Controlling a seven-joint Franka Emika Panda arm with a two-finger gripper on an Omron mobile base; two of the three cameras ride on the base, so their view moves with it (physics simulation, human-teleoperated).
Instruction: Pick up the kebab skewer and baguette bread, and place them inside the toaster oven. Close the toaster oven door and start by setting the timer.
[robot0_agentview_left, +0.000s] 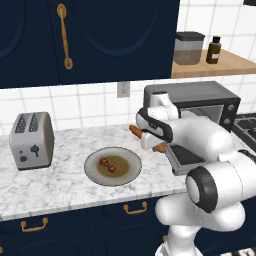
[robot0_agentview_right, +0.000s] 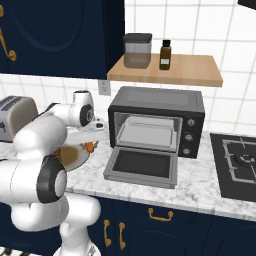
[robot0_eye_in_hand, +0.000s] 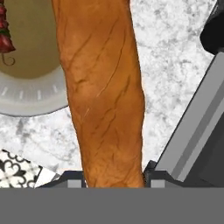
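Hand (robot0_eye_in_hand: 113, 177) clamped on the baguette bread (robot0_eye_in_hand: 103, 92), loaf filling the centre of the hand view and poking out as orange ends at centre of the left base view, just above the bench (robot0_agentview_left: 60, 185) between plate (robot0_agentview_left: 95, 175) and toaster oven door (robot0_agentview_right: 142, 165). Kebab skewer (robot0_agentview_left: 107, 165) left on the plate, centre-left of the left base view; toaster oven (robot0_agentview_right: 157, 122) stood open at centre of the right base view, door dropped flat. Best carried level, lifted clear of the door's front edge, then slid lengthwise and centred into the cavity, with the grip kept firm until resting on the rack.
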